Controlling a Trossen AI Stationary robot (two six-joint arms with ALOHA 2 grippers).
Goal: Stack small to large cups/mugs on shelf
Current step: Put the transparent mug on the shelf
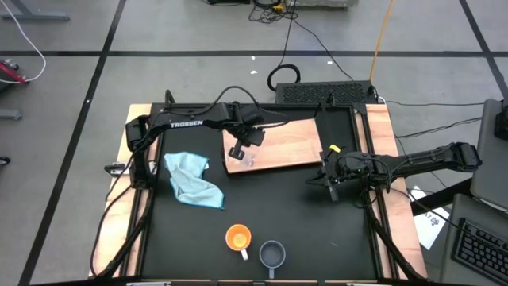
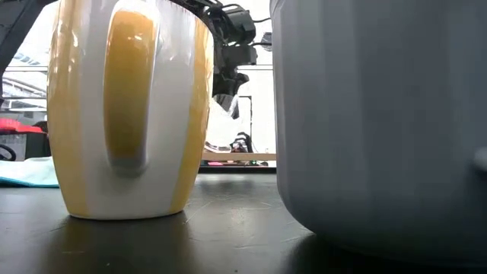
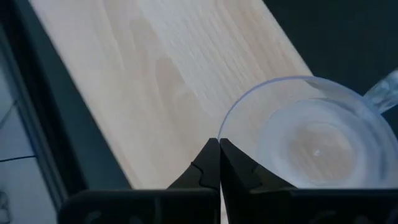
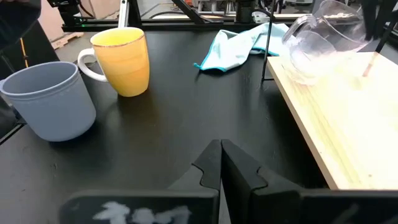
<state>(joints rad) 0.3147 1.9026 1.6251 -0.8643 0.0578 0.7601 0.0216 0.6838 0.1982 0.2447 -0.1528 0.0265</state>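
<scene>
The glass cup [image 3: 314, 140] hung tilted over the near-left corner of the shelf [image 1: 282, 143], its rim pinched between the closed fingers of my left gripper [image 1: 240, 151]. I judged it light, thin and slick, easy to crack, so a rim pinch was the only hold and it wanted a soft set-down. The orange mug [image 1: 238, 237] and the grey-blue mug [image 1: 272, 254] stood just beside each other at the near edge of the table [image 1: 317, 222], well apart from the shelf. Both looked stiff and heavier, best taken by the wall or handle. My right gripper [image 1: 332, 184] waited with fingers together, empty, just beside the shelf's right end. A blue cloth [image 1: 190, 179] lay left of the shelf. Cables trailed over the floor beyond.
</scene>
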